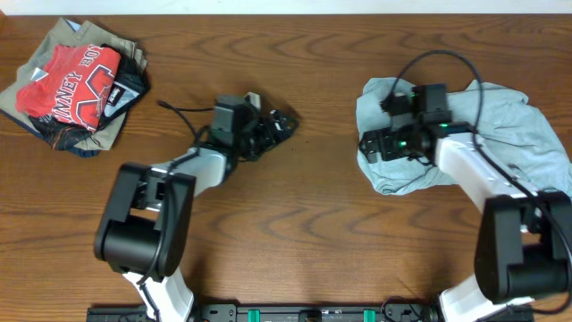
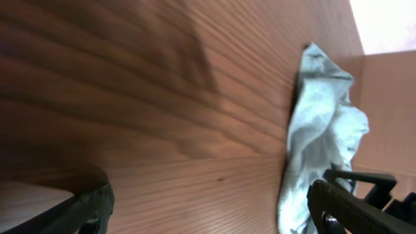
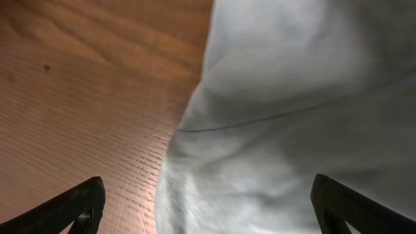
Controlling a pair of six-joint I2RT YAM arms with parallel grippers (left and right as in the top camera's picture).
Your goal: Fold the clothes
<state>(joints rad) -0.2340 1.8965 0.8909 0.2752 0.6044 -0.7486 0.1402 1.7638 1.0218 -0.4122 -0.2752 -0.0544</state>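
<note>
Well apart from our spread left claw, the clothes lie beneath our spread right claw; a garment pile sits far across the counter.

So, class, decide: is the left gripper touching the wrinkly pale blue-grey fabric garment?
Apart. The overhead view shows the left gripper mid-table, with wooden table showing between it and the pale blue-grey garment.

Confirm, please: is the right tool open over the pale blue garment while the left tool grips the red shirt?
No: the left wrist view shows the left tool open over bare table, gripping nothing. The right tool is open over the pale blue garment.
</note>
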